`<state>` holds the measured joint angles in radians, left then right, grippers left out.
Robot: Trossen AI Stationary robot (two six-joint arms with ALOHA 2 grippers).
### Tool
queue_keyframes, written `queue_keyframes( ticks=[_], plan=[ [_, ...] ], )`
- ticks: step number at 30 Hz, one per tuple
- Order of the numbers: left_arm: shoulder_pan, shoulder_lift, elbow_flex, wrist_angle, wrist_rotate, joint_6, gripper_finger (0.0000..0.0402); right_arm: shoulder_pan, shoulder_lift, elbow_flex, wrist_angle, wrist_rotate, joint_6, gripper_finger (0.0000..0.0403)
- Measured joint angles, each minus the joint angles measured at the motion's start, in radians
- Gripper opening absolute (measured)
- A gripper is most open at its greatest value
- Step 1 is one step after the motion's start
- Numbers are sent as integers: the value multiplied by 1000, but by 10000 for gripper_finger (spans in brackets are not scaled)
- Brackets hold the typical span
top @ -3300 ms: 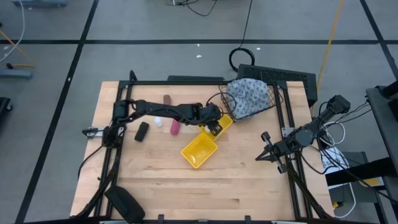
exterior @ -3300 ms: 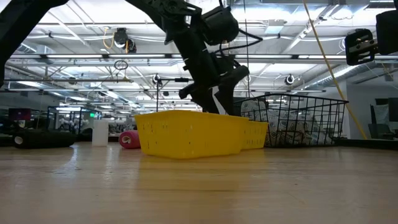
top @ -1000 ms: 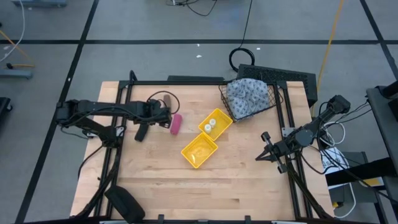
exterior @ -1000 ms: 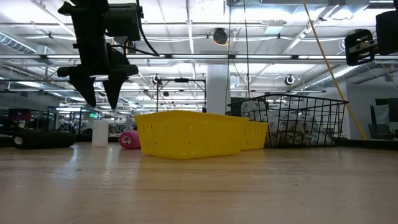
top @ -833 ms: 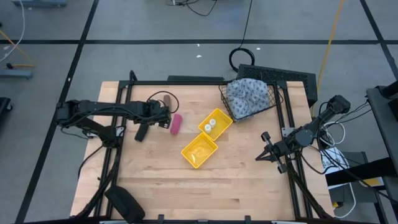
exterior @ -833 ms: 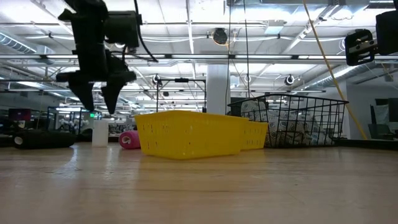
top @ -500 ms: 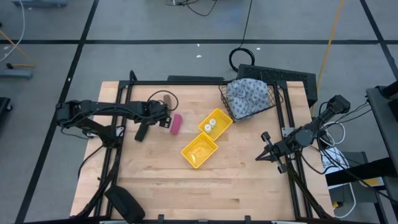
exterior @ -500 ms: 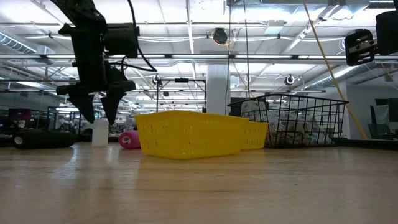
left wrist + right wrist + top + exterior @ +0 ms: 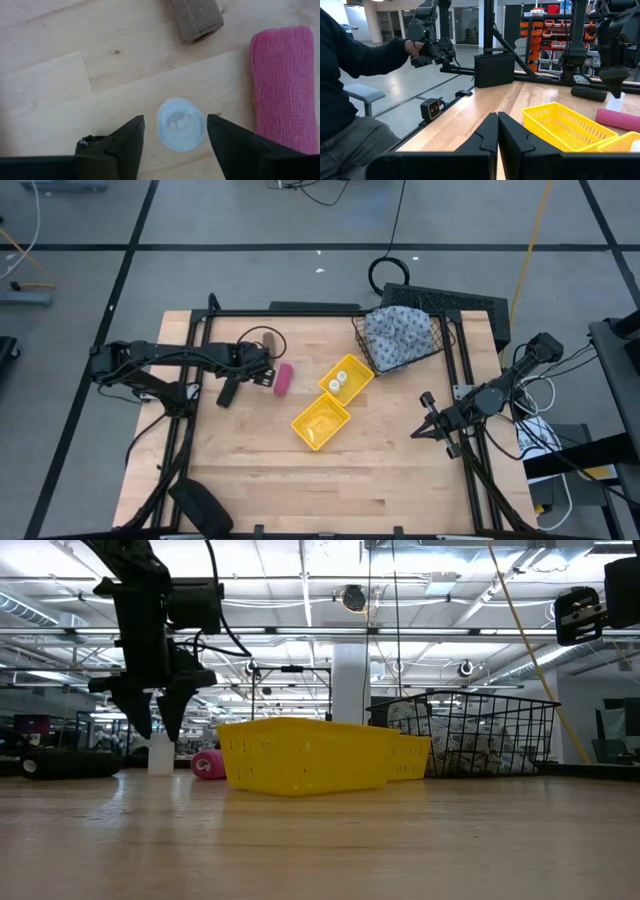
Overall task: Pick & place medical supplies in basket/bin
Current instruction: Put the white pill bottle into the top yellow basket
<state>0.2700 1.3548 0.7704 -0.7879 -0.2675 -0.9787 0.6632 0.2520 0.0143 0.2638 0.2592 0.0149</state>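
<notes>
Below, pale wood-plank table, left gripper with dark fingers apart either side of small round white bottle, fuzzy pink roll and brown roll beside it, right gripper closed, near yellow plastic bin.

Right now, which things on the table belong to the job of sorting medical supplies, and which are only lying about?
Belong to the job:
- white bottle between the left claw fingers
- pink roll
- brown roll
- black roll
- patterned cloth bundle in the wire basket
- yellow bin, holding two bottles

Only lying about:
- flat black box
</notes>
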Motion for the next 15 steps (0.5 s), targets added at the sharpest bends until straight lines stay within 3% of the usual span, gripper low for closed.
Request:
queue_keyframes(
  ticks=[15],
  plan=[
    [0,0,0,0,-3,-2,177,0,0,0,0,0,0,0]
  ],
)
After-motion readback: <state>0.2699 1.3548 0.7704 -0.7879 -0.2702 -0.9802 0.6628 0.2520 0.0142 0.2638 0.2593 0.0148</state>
